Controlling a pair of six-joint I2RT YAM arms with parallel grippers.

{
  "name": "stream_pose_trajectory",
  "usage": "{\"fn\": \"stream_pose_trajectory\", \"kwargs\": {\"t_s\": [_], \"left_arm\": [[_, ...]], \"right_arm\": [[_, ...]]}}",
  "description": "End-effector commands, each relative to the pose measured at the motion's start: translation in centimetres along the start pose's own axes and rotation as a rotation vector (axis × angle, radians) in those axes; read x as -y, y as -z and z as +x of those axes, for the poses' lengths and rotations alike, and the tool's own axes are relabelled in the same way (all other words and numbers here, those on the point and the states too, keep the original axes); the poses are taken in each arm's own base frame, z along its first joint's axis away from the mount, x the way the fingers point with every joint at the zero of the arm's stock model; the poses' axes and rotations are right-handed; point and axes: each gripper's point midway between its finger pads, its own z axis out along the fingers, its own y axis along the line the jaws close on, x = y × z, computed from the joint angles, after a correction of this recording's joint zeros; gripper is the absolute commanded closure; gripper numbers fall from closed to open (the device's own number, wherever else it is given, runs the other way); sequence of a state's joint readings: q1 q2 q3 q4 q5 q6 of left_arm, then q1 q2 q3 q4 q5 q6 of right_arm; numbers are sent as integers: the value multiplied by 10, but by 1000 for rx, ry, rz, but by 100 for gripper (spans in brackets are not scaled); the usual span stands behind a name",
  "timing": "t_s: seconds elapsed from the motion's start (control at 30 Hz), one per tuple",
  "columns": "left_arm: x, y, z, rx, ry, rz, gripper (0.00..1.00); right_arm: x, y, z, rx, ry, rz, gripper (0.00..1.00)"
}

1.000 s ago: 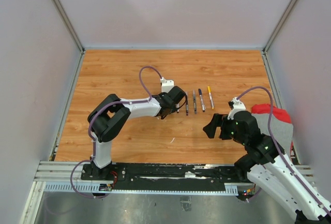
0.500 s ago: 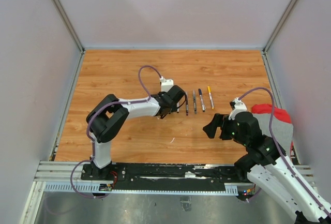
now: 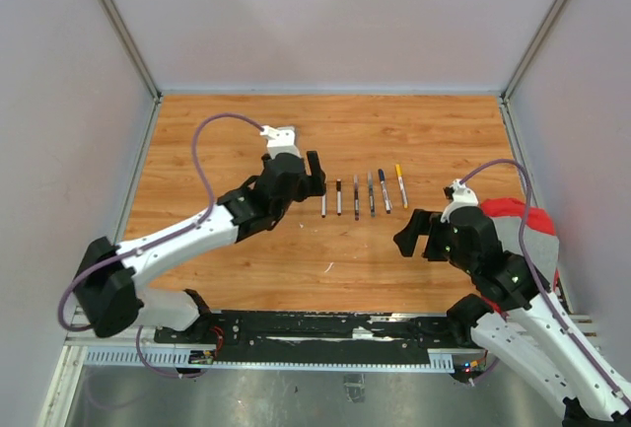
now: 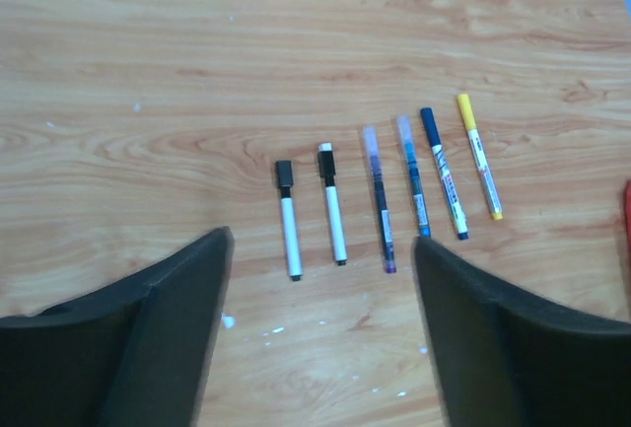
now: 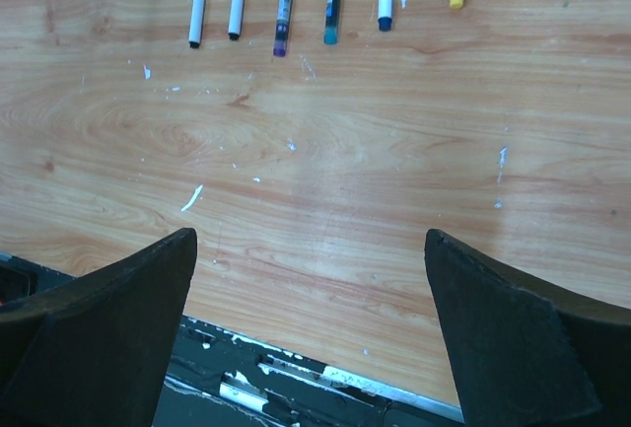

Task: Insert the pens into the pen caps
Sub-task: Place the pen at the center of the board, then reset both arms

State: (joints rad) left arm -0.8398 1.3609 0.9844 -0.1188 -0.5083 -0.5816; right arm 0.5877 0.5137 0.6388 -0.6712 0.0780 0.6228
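Several pens lie side by side in a row on the wooden table [image 3: 227, 141], each with a cap on its far end. In the left wrist view, from left, they are two white pens with black caps [image 4: 288, 222] [image 4: 332, 205], a purple one [image 4: 381, 200], a teal one [image 4: 413, 177], a blue-capped one [image 4: 444, 173] and a yellow-capped one [image 4: 478, 156]. My left gripper [image 3: 315, 177] [image 4: 322, 240] hovers open just left of the row, holding nothing. My right gripper [image 3: 414, 235] [image 5: 311, 237] stands wide open and empty, nearer than the row and to its right.
A red and grey cloth [image 3: 523, 225] lies at the right edge of the table beside the right arm. The black rail [image 5: 296, 378] with the arm bases runs along the near edge. Grey walls enclose the table on three sides.
My left gripper has drawn back to the left off the row and its jaws have opened. Two white pens now lie uncovered at the row's left end. The right arm has barely moved.
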Motion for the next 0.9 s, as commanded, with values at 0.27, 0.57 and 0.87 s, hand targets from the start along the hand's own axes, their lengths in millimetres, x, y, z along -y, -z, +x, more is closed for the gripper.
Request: {"fn": "stream_pose_trajectory", "kwargs": {"t_s": [0.27,0.57,0.87], "left_arm": [[-57,112,-59,227,-13,58,0],[-112,183,-86,392,57,16,0],[-144,204,-85,466,125,-38,0]], "right_arm": [[13,41,-59,267,165,54,2],[26,71,-77,439,159,79,2],[36,62,-66,448,82,105,2]]}}
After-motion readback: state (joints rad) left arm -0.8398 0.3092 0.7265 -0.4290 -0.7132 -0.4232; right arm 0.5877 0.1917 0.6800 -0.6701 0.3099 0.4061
